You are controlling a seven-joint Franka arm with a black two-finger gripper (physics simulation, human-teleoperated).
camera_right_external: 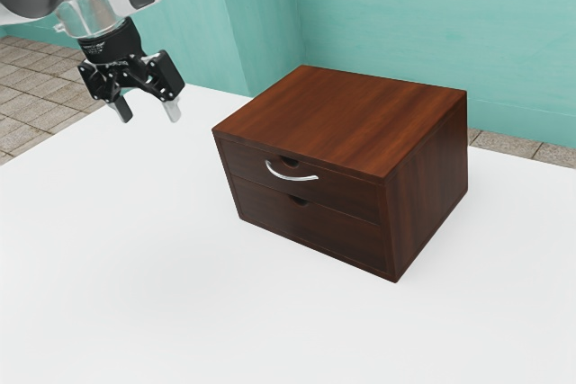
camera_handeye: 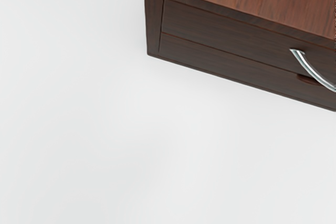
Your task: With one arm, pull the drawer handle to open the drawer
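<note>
While the drawer sits shut, the pincer hangs open, well apart from its handle.

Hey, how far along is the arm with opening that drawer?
Nothing looks done: the top drawer sits flush in the cabinet. In hand: the gripper hangs open above the table, well apart from the handle. Left: reach the handle, close on it, pull the drawer out.

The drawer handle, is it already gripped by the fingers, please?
No, the fingers hang open in the air, apart from the handle.
</note>
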